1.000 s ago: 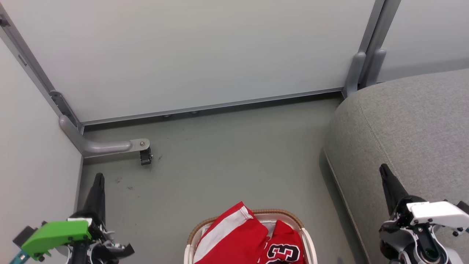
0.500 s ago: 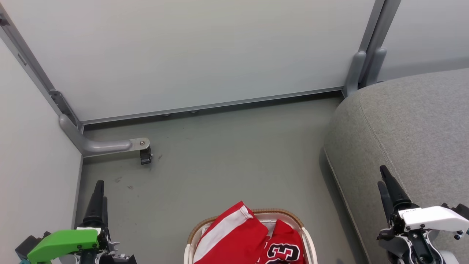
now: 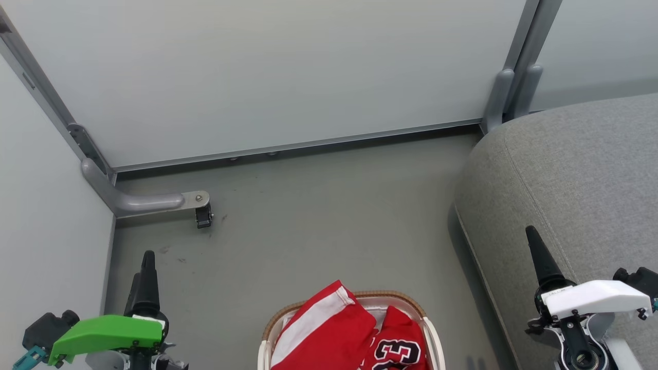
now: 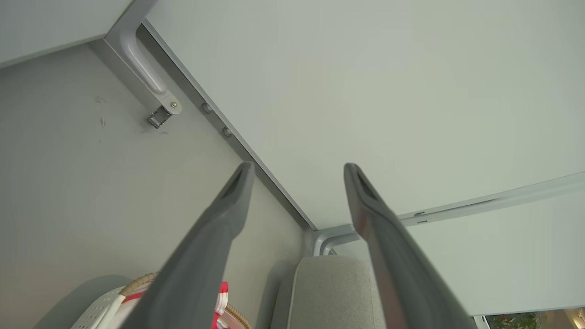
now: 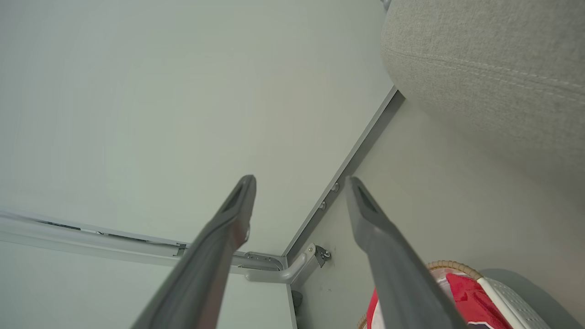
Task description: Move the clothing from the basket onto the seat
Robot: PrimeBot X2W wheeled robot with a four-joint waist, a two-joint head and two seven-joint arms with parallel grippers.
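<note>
Down on the floor: your basket [image 3: 406, 299] stands on the grey floor [image 3: 308, 221], near the seat [image 3: 581, 174] but not touching it.
Clothing: the red clothing [image 3: 329, 334] lies heaped inside the basket, one striped fold rising above the rim. None of it is on the seat.
Progress: you appear to be at the very start, with nothing moved. Every grasp, lift and drop is yet to do.
Left end effector: the left end effector [image 4: 298, 169] has its fingers spread and holds nothing, out to the basket's left.
Right end effector: the right end effector [image 5: 299, 179] is likewise spread and empty, on the seat's side of the basket.
Clothing material: soft, limp cloth with white stripes and black white-edged numbers. Expect it to drape and trail.
Basket build: oval, white slatted plastic, brown woven rim.
Seat surface: coarse grey weave, rounded corner, stitched seam along the edge.
</note>
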